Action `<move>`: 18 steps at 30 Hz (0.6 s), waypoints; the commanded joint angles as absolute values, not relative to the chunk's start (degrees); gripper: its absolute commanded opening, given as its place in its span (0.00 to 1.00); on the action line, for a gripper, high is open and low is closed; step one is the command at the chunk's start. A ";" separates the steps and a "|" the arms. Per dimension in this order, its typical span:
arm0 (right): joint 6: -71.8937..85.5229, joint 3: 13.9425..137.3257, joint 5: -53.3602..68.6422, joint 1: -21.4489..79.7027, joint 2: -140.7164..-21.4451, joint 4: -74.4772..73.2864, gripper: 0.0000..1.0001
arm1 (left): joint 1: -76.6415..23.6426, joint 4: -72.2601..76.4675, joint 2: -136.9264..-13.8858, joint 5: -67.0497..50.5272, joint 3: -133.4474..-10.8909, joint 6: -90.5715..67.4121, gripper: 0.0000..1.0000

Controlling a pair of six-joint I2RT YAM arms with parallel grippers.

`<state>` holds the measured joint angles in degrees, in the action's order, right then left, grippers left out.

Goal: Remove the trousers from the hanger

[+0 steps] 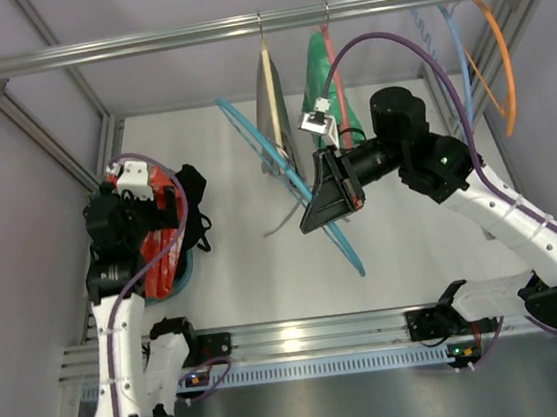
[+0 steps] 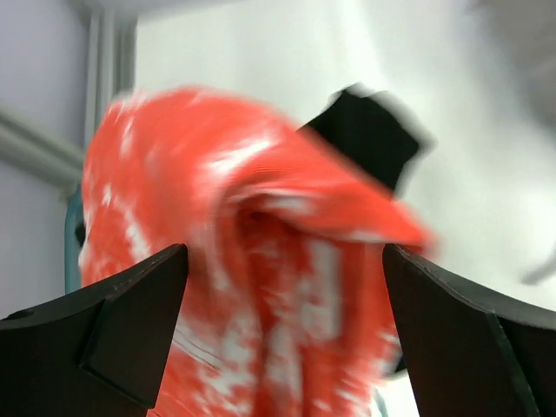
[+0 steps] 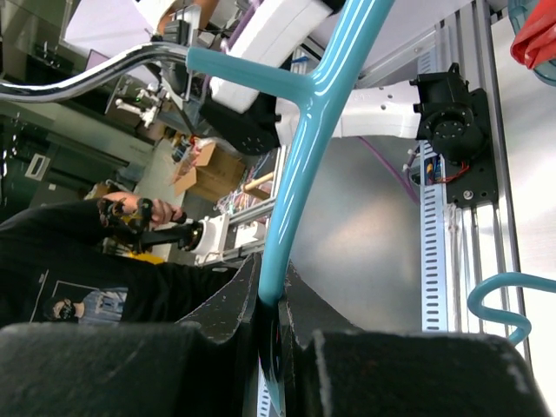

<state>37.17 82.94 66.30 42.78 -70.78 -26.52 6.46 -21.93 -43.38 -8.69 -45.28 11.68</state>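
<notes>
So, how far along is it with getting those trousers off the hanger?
Nearly finished, it seems. Done: the trousers are off the hanger, bunched up on the left. In hand: the right gripper is shut on the bare hanger; the left gripper stands open at the trousers. Left: probably just putting the hanger down.

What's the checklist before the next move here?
1. Trousers off the hanger: ok, its bar is bare in the top view.
2. Left gripper open: ok, jaws wide apart.
3. Fabric free of left fingers: cannot tell, the wrist view is blurred.
4. Right gripper shut on hanger: ok, the stem sits between its fingers.
5. Hanger clear of grey garment on rail: cannot tell, they overlap from above.
</notes>
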 commanded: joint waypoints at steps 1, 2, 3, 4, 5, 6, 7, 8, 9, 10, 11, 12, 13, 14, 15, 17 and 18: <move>38.05 83.32 68.82 42.45 -70.75 -20.31 0.00 | 6.24 -25.39 -32.27 -26.33 -52.54 11.16 0.98; 38.58 83.06 69.17 42.63 -70.93 -19.17 0.00 | 6.24 -26.62 -30.95 -27.93 -53.86 11.51 0.98; 39.72 82.80 69.78 42.71 -71.01 -18.55 0.00 | 6.33 -27.94 -29.63 -29.34 -55.62 11.95 0.98; 39.81 82.71 69.87 42.89 -71.10 -18.54 0.00 | 6.24 -30.39 -28.92 -33.97 -58.16 12.82 0.98; 39.73 82.79 69.96 43.67 -71.36 -18.46 0.00 | 6.24 -30.84 -28.22 -35.75 -59.05 14.75 0.96; 39.73 82.88 69.87 44.12 -71.45 -18.28 0.00 | 6.24 -30.85 -26.12 -37.77 -59.76 15.46 0.96; 39.73 83.14 69.79 44.56 -71.72 -18.37 0.00 | 6.24 -30.85 -25.06 -39.71 -60.81 16.69 0.95; 39.90 83.23 69.61 45.78 -72.24 -18.20 0.00 | 6.24 -30.76 -23.83 -44.08 -61.17 19.22 0.95; 39.90 83.41 69.52 46.40 -72.68 -17.85 0.00 | 6.24 -30.76 -22.17 -46.21 -61.52 20.81 0.94; 39.90 83.76 69.43 47.10 -73.03 -17.49 0.00 | 6.33 -30.76 -21.54 -48.06 -62.13 22.48 0.93; 40.25 83.85 69.26 48.59 -74.17 -17.32 0.00 | 6.33 -30.76 -20.92 -51.56 -62.31 26.07 0.93; 40.60 84.20 69.34 49.39 -74.79 -16.36 0.00 | 6.33 -30.76 -20.05 -52.90 -62.49 28.02 0.92; 41.04 84.72 69.35 50.00 -75.49 -16.00 0.00 | 6.24 -30.76 -19.69 -54.48 -62.66 29.86 0.92; 41.22 85.16 69.43 51.58 -76.80 -15.82 0.00 | 6.24 -30.76 -19.51 -56.58 -62.75 33.97 0.92; 41.22 86.38 69.35 52.55 -77.51 -15.82 0.00 | 6.33 -30.76 -19.08 -57.65 -62.75 35.93 0.91; 41.22 87.62 69.35 55.00 -79.61 -15.91 0.00 | 6.33 -30.76 -18.98 -59.06 -63.02 41.19 0.91; 41.13 88.15 69.26 55.89 -80.41 -15.82 0.00 | 6.42 -30.76 -19.25 -60.28 -63.28 42.53 0.91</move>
